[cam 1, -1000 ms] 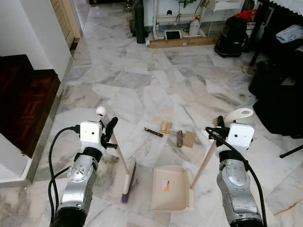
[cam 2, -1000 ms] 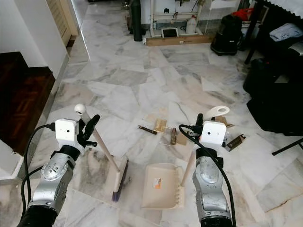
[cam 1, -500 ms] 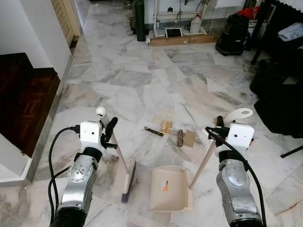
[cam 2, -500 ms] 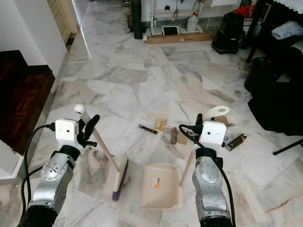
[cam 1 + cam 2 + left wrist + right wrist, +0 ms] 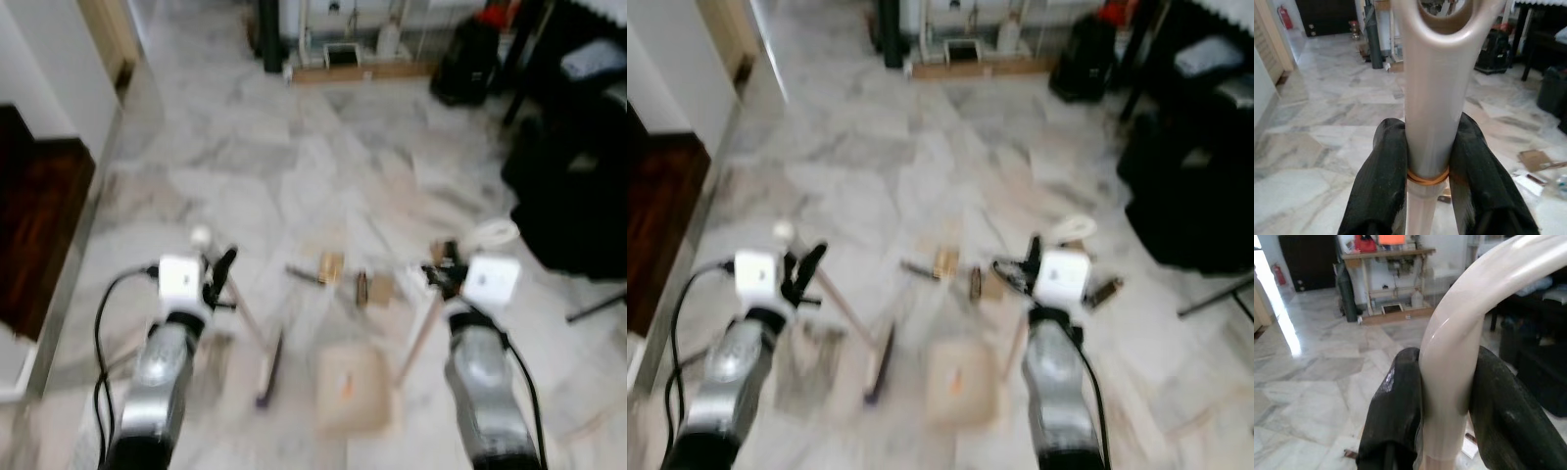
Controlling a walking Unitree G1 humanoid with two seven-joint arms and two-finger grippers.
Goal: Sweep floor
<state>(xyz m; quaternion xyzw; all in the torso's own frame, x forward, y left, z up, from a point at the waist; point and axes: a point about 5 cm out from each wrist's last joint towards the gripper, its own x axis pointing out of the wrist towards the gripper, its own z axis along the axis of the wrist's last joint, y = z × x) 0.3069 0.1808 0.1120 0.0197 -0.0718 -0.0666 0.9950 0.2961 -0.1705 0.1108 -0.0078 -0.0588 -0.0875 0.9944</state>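
The broom is a pale cream stick with a round knob at its top and a narrow head with dark, purplish bristles resting on the marble floor. It slants from the left gripper down toward 5 o'clock, so the head lies just left of the dustpan. The dustpan is a flat beige tray lying on the floor between the two arms, at about 6 o'clock from the scraps. Its pale handle rises toward 1 o'clock into the right gripper and ends in a white loop.

Both head views are blurred, so the scraps at the middle of the floor read as a brown card piece, a dark stick and a small dark bottle-like thing; I cannot make them out more exactly.

The wrist views are sharp. In the left wrist view the two black fingers are pressed against either side of the broom stick, pinching it just above a thin orange band. In the right wrist view the black fingers clamp the curved white dustpan handle from both sides. This view also shows a wooden table against the far wall, with a white jug under it. The left wrist view shows a red fire extinguisher near a dark doorway.

No writing can be read anywhere.
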